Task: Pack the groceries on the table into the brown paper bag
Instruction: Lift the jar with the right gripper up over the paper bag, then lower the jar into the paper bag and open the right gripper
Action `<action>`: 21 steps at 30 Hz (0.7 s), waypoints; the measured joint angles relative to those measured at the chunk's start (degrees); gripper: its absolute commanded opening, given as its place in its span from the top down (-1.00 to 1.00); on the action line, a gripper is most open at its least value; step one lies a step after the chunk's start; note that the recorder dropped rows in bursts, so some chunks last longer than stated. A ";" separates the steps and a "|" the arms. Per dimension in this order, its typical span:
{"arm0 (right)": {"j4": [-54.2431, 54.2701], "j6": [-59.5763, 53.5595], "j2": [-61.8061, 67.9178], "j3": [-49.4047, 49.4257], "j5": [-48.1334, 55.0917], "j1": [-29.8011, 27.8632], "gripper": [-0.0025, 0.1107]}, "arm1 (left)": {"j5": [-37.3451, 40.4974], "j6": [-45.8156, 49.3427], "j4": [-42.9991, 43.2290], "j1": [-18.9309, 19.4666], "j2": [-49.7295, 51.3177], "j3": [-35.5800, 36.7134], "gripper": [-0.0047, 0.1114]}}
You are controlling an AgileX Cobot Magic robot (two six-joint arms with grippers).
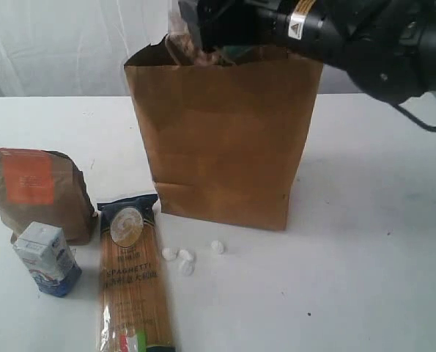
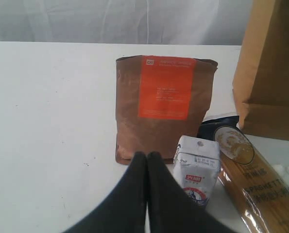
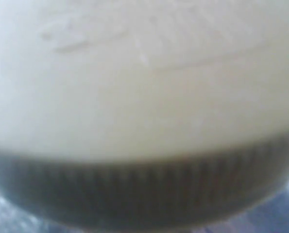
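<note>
The brown paper bag (image 1: 225, 139) stands upright on the table (image 1: 364, 242). My right gripper (image 1: 203, 29) hangs over the bag's open mouth, with a clear jar (image 1: 182, 33) in it at the rim. The jar's lid with its ridged rim (image 3: 144, 97) fills the right wrist view and hides the fingers. Left of the bag lie the brown pouch with the orange label (image 1: 34, 187), the small blue-white carton (image 1: 47, 258) and the spaghetti packet (image 1: 133, 282). My left gripper (image 2: 147, 155) is shut and empty, held well above the table, short of the pouch (image 2: 163, 104) and the carton (image 2: 197, 170).
A few small white lumps (image 1: 185, 258) lie on the table between the spaghetti packet and the bag's foot. A white curtain (image 1: 71, 44) hangs behind the table. The right arm (image 1: 379, 44) reaches in from the upper right.
</note>
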 measured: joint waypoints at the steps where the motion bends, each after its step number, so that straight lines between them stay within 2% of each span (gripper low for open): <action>1: 1.28 -1.56 1.85 -0.29 0.10 0.00 0.76 | 0.00 0.00 0.00 0.00 0.00 0.00 0.92; 6: 2.91 -3.18 5.24 -0.89 -0.38 0.00 0.71 | 0.00 0.00 0.00 0.00 0.00 0.00 0.92; 9: 3.02 -3.18 5.79 -0.89 -0.38 -0.16 0.54 | 0.00 0.00 0.00 0.00 0.00 0.00 0.92; 13: 3.02 -3.27 5.79 -0.89 0.13 -0.13 0.17 | 0.00 0.00 0.00 0.00 0.00 0.00 0.92; 15: 3.02 -3.27 5.79 -0.89 1.59 -0.19 0.06 | 0.00 0.00 0.00 0.00 0.00 0.00 0.92; 21: 3.10 -3.27 5.79 -0.89 5.07 -0.28 0.04 | 0.00 0.00 0.00 0.00 0.00 0.00 0.92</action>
